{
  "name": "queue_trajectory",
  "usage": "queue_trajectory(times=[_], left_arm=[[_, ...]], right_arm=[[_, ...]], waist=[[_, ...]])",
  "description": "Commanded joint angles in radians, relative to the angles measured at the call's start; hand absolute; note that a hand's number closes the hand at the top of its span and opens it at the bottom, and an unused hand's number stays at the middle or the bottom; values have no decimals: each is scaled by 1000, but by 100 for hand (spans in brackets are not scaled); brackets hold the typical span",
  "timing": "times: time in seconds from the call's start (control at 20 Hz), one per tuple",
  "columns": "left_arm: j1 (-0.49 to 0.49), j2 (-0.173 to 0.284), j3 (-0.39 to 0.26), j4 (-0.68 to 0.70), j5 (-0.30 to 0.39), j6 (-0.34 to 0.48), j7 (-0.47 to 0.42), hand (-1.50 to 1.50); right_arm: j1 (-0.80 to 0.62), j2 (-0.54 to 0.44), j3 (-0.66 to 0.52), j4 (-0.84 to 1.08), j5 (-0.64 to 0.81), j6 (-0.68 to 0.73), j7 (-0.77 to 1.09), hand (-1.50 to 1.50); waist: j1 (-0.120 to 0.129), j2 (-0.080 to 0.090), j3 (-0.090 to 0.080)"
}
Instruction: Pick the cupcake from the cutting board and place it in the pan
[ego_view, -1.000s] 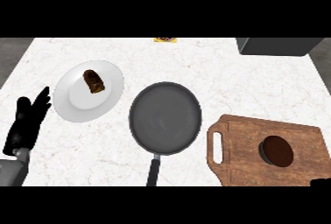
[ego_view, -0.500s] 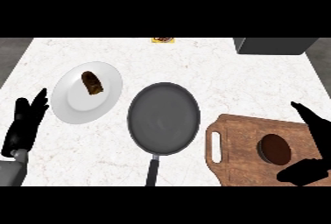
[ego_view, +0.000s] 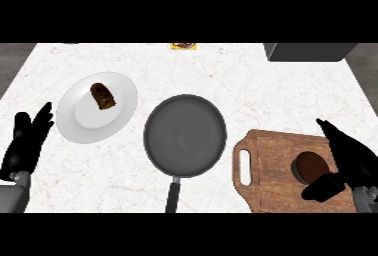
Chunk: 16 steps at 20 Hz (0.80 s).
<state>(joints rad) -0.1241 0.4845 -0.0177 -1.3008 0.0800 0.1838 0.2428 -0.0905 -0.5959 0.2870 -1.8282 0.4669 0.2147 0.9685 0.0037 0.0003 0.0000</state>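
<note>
Cupcake (ego_view: 311, 166): sits on the cutting board (ego_view: 277, 150), toward the board's right edge, roughly midway along it; seen from above as a dark brown round. Not lifted

Right hand (ego_view: 353, 159): over the board's right edge, just beside the cupcake on its right. Fingers long and spread, pointing up-view; thumb (ego_view: 323, 188) curled in below the cupcake. The cupcake lies in the gap between thumb and fingers, but nothing closes on it; contact cannot be told

Cutting board: wooden, handle slot at its left end, near the counter's (ego_view: 236, 75) right front corner

Pan (ego_view: 184, 135): dark, nothing in it, mid-counter, just left of the board and apart from it; handle runs toward the counter's front edge

Plate (ego_view: 81, 125): white, toward the counter's left edge, carries a brown piece of food (ego_view: 102, 96). Not part of the job

Left hand (ego_view: 26, 145): at the counter's left front edge, fingers straight and upward, resting

Progress, as judged: approach about done, grasp not made. Left to do: close on the cupcake, lift, carry left over the pan's rim, set down, release
</note>
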Motion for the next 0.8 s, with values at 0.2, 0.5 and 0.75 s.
queue_trajectory(times=[0.2,0.5,0.75], left_arm=[[-26,-39,47,76,-57,-27,-55,0],[0,-75,89,9,-93,-54,-11,0],[-42,-83,108,-5,-109,-78,46,0]], right_arm=[[133,37,-11,-19,78,44,-83,-150],[76,133,-79,-3,136,114,-67,-150],[92,177,-82,36,204,100,-113,-150]], waist=[[-11,-1,0],[-5,-1,0],[-6,-1,0]])
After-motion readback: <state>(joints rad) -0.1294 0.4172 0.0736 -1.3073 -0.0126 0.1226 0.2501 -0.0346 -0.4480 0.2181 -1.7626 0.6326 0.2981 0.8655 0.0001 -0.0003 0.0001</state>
